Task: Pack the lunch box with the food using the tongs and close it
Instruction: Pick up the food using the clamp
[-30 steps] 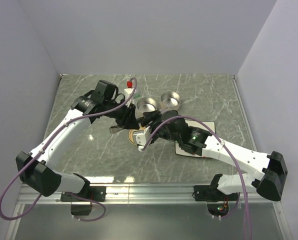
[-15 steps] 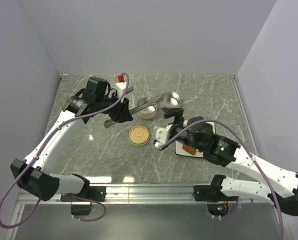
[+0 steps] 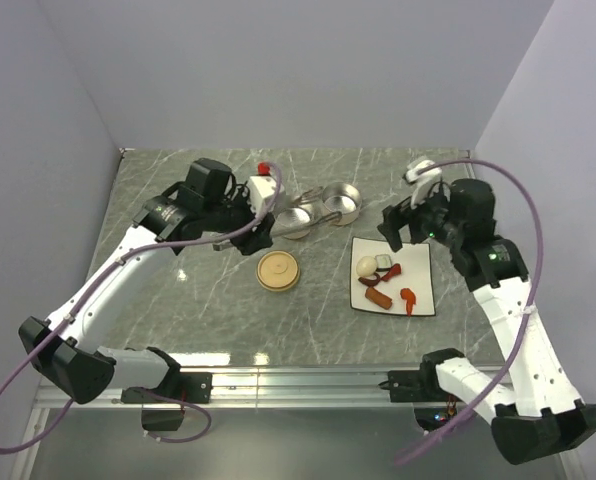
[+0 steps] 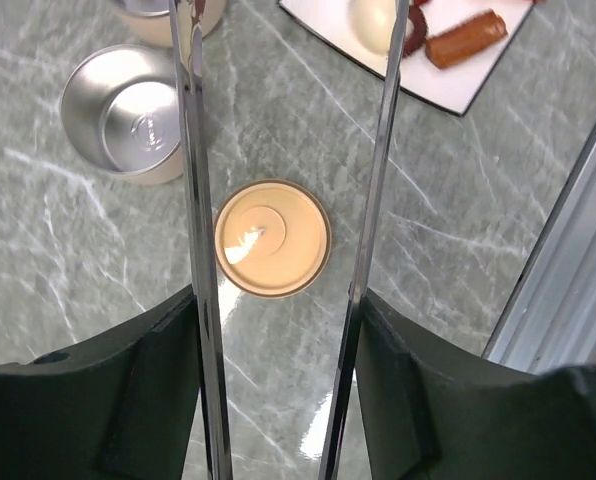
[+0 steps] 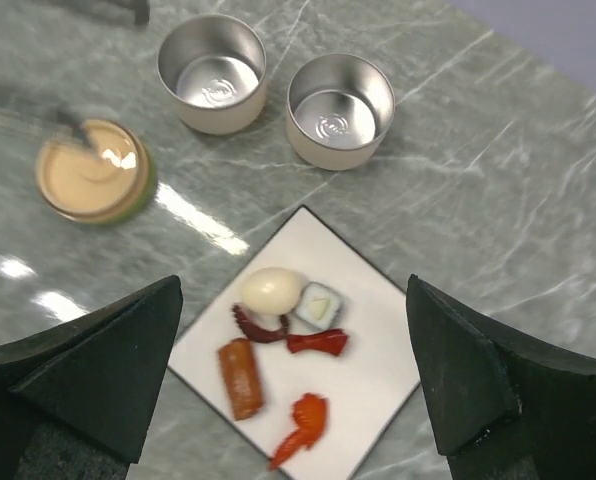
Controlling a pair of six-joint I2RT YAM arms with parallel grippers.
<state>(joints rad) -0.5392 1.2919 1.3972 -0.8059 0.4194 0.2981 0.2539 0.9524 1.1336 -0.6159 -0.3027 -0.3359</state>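
Nearest us on the desk (image 3: 208,320) sits the white square plate (image 3: 423,265) with all the food: the egg-like ball (image 3: 366,266), the brown sausage (image 3: 378,298), a white-and-dark roll (image 3: 385,262) and red curved bits (image 3: 408,298). Beside it the tan lid (image 3: 278,271) lies loose. Just beyond, our left tool (image 4: 283,320) holds the tongs (image 4: 193,200), whose two arms rest against its pads and stand apart, pointing toward the steel tins. Our right tool (image 3: 400,222) hangs near the plate's far side, spread wide and carrying nothing. Farthest stand the nearer tin (image 3: 296,218) and the farther tin (image 3: 340,200), side by side and both empty. We judge the first pick is at hand. We should swing the tips over the plate, straddle the sausage across its width, squeeze gently, and lift only once it sits firm. The round egg will likely slip, so we close on it slowly
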